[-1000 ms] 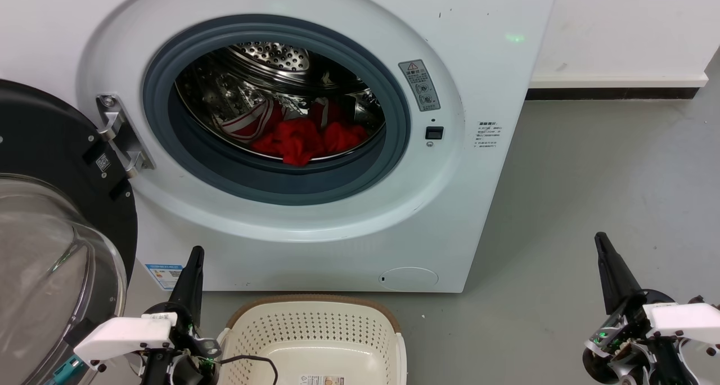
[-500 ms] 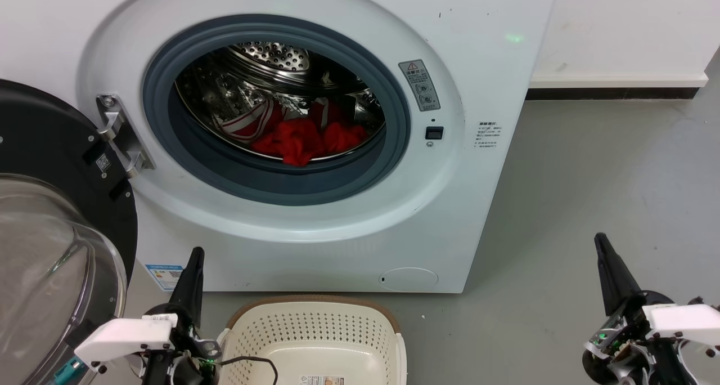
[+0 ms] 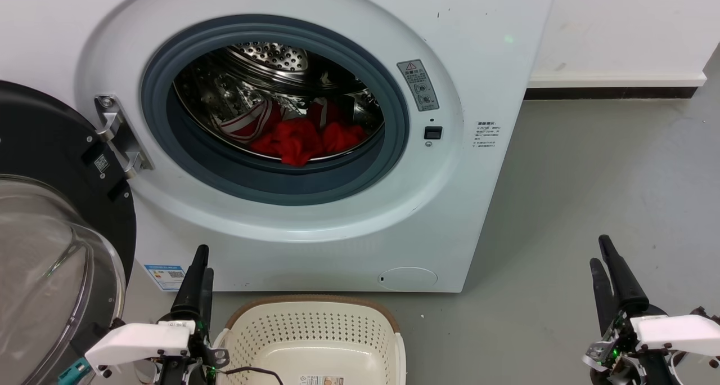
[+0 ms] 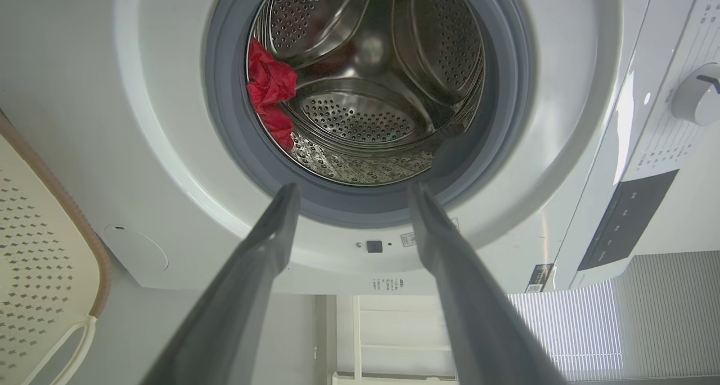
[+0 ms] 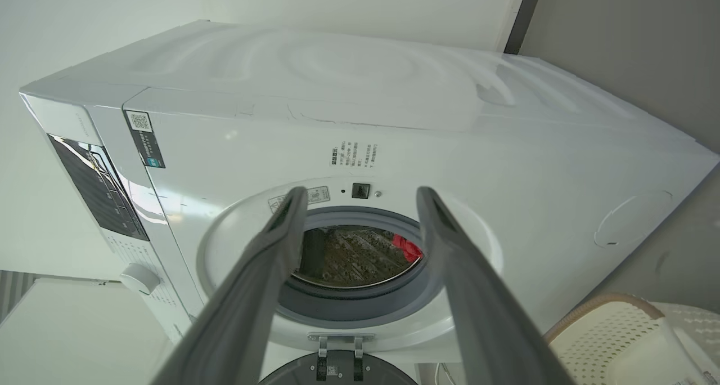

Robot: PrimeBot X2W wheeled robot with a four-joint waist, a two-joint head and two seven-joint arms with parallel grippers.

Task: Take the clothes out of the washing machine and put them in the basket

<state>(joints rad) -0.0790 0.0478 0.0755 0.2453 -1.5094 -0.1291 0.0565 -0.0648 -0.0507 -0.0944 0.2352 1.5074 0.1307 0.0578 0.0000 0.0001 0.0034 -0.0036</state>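
Laundry corner in a bare, utilitarian indoor room. Home or test space: cannot tell.

- White front-loading washing machine (image 3: pixel 495 53) stands on the floor, against a plain white wall (image 3: pixel 619 25); its black-framed glass door (image 3: pixel 50 143) is swung open.
- Perforated steel drum (image 3: pixel 270 56) with red clothes (image 3: pixel 298 140) in it.
- Dial (image 4: pixel 697 92) and dark control panel (image 4: pixel 624 222) on the machine's front.
- Cream perforated basket (image 3: pixel 315 323) on the floor just before the machine.
- Smooth grey floor (image 3: pixel 590 165), dark skirting strip (image 3: pixel 607 93) at the wall's foot.
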